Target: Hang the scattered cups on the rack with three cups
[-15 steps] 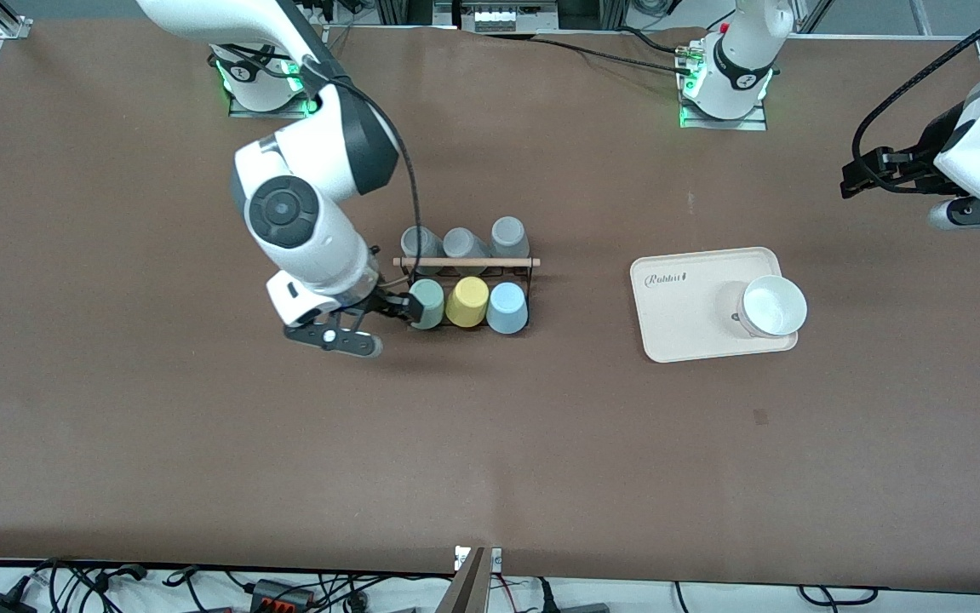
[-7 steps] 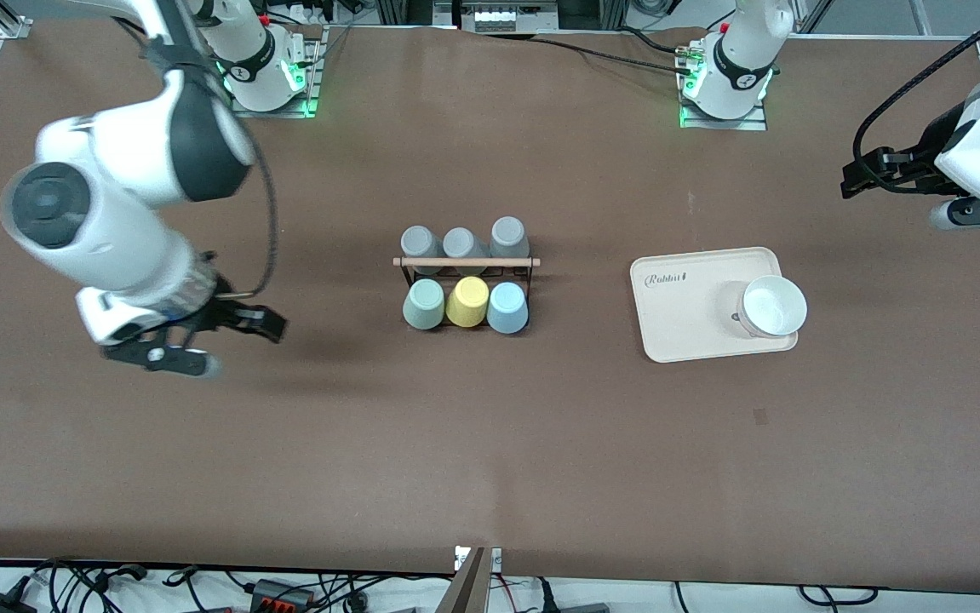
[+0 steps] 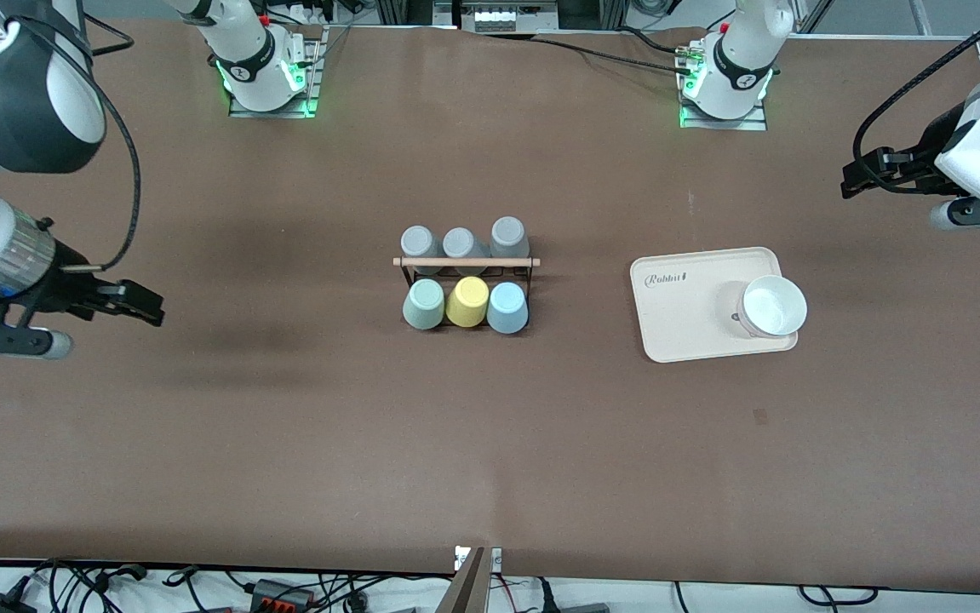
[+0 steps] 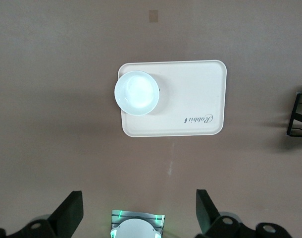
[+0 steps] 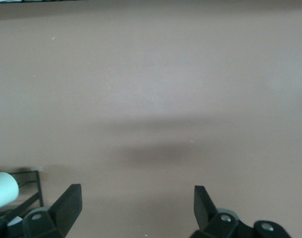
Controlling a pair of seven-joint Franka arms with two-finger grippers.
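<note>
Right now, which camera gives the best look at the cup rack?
The front view: the whole rack shows with all six cups on it, mint-green cup and light blue cup included. The left wrist view catches only an edge of its black frame; the right wrist view one corner and one cup.

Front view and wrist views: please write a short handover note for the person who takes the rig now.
Right gripper: open, holding nothing, over bare table toward the right arm's end.
Left gripper: open, holding nothing; this arm waits high over the left arm's end, above the beige tray with the white bowl.
Rack: mid-table, holding six cups.
Mint-green cup and light blue cup hang in the row nearer the front camera, either side of the yellow cup; three grey cups fill the farther row.
Left to do: no cup lies loose; hanging looks finished.
</note>
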